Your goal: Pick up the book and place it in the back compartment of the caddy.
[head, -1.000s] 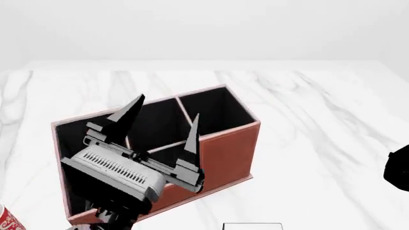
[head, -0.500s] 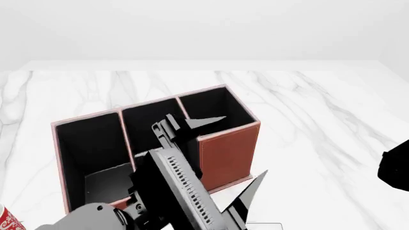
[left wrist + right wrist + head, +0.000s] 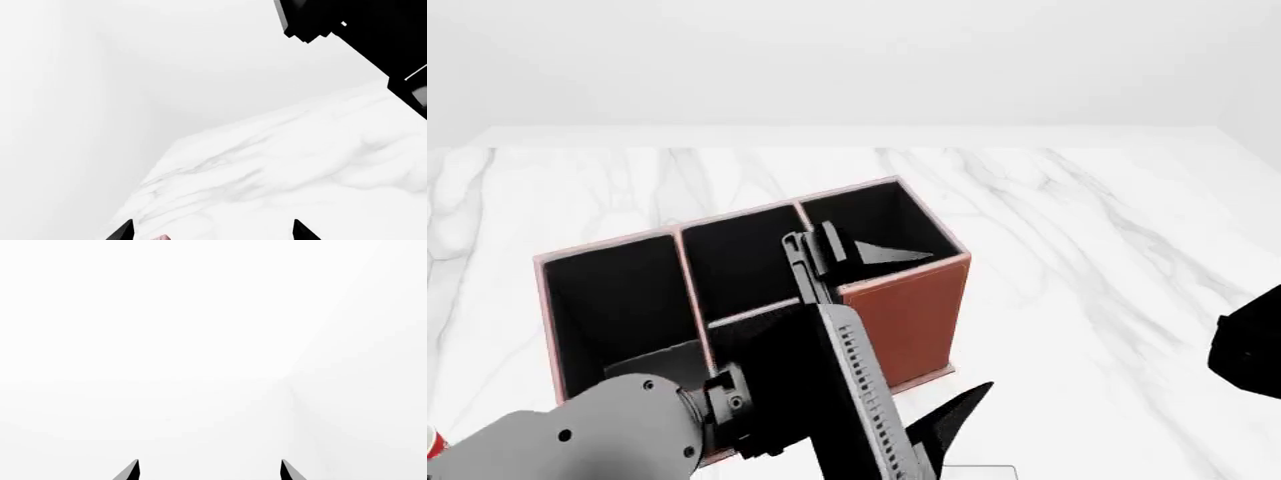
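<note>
A: Where is the left tool (image 3: pixel 914 335)?

B: In the head view it sits in front of the caddy (image 3: pixel 901 320), rolled on its side; one finger (image 3: pixel 881 252) lies across the caddy's back right cell, the other finger (image 3: pixel 954 420) points down past the caddy's front wall toward the marble surface (image 3: pixel 1094 250); the two are spread wide, released, with nothing between them.

A: Does its own camera agree?

B: Yes; in the left wrist view only two dark tips show, well apart, with bare marble beyond them and a sliver of pink caddy edge (image 3: pixel 162 237) between them; a black blocky shape (image 3: pixel 360 45) fills one corner, and I cannot tell what it is.

A: And the right tool (image 3: pixel 208 471)?

B: In the right wrist view two tips stand well apart against plain white, so it is released too, holding nothing; in the head view a dark mass (image 3: pixel 1248 350) at the frame edge, to the right of the caddy, is probably that arm.

A: The book (image 3: pixel 977 472)?

B: A thin white strip with a dark outline shows in front of the caddy, at the bottom edge of the head view, just beside the lower finger; it lies on the surface, outside the caddy, mostly cut off.

A: The caddy itself?

B: Reddish-brown outside, black inside, upright on the surface; its open cells look empty where visible; the arm hides part of the front.
</note>
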Controlling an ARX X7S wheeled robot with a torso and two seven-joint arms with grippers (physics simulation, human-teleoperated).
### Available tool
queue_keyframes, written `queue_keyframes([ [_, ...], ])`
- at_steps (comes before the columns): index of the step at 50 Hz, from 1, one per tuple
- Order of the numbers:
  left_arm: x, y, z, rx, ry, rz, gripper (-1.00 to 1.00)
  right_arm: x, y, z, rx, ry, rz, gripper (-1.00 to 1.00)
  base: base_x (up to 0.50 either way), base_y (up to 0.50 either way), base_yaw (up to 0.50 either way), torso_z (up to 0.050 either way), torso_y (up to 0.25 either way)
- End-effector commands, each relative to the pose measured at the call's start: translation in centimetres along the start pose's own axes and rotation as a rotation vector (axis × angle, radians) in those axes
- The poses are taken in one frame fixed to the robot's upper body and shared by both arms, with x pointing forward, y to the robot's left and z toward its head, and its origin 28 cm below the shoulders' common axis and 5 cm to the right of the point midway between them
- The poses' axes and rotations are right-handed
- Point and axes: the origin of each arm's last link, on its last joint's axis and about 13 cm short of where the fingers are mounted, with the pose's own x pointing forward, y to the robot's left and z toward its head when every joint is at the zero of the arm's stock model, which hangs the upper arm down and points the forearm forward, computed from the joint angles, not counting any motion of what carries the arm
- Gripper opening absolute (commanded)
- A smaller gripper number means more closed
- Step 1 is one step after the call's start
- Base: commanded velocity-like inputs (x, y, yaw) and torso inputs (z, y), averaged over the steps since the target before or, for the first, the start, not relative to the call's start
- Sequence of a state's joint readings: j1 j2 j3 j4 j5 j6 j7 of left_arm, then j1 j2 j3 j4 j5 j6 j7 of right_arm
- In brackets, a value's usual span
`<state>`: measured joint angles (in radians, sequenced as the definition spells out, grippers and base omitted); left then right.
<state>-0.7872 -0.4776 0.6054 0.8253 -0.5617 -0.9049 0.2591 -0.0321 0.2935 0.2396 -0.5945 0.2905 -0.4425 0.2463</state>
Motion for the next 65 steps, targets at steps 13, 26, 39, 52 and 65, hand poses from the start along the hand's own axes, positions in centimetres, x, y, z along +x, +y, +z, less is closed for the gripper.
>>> queue_keyframes([
  [13, 1.7, 0.4, 1.1, -0.291, 0.066, -0.11, 1.0, -0.1, -0.1, 0.0, -0.02, -0.002, 0.004, 1.0, 0.0, 0.0, 0.0, 0.0, 0.0],
  [26, 2.7, 3.1, 1.0, -0.344, 0.141, -0.108, 1.0, -0.1, 0.0, -0.2, -0.016, 0.005, 0.01, 1.0, 0.0, 0.0, 0.0, 0.0, 0.0],
  [39, 3.3, 2.5, 0.8, -0.362, 0.314, -0.16, 1.0, -0.2, 0.1, -0.2, -0.01, 0.007, 0.015, 1.0, 0.0, 0.0, 0.0, 0.0, 0.0],
  [52, 3.9, 2.6, 0.5, -0.377, 0.351, -0.186, 1.0, -0.3, 0.2, -0.3, -0.005, 0.014, 0.022, 1.0, 0.0, 0.0, 0.0, 0.0, 0.0],
  [65, 4.0, 2.7, -0.2, -0.31, 0.432, -0.238, 1.0, -0.3, 0.2, -0.3, -0.005, 0.015, 0.018, 1.0, 0.0, 0.0, 0.0, 0.0, 0.0],
])
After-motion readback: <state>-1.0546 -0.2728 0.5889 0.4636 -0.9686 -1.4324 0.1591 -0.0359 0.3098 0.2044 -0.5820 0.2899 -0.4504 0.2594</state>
